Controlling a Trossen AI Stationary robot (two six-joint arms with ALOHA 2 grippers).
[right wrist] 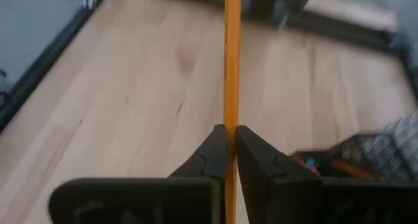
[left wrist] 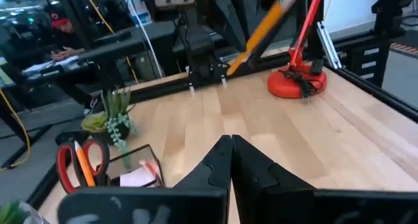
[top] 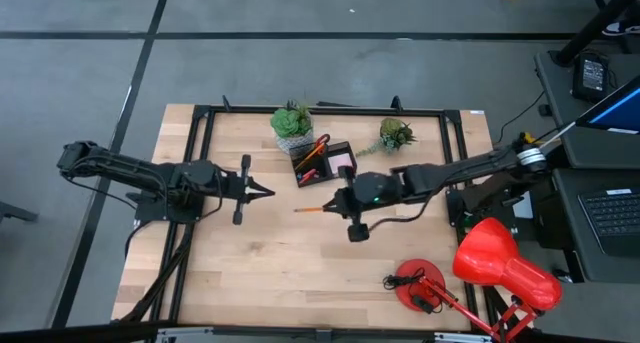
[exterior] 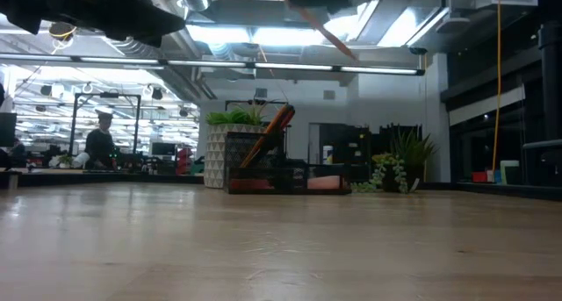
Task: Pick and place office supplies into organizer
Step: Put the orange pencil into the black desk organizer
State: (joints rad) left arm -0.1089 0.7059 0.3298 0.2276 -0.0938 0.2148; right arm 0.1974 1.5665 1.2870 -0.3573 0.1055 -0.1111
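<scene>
Gripping an orange pencil (right wrist: 231,67) between narrow jaws, the right tool (top: 338,205) hangs above the wooden surface (top: 270,263). Its pencil's long axis runs toward nine o'clock in the high view. The black organizer (top: 336,153), already holding the red-handled scissors (top: 312,149), lies at roughly twelve o'clock from that tool, so the right arm is nearer. At nine o'clock, the left tool (top: 262,192) waits, pinched shut and empty.
</scene>
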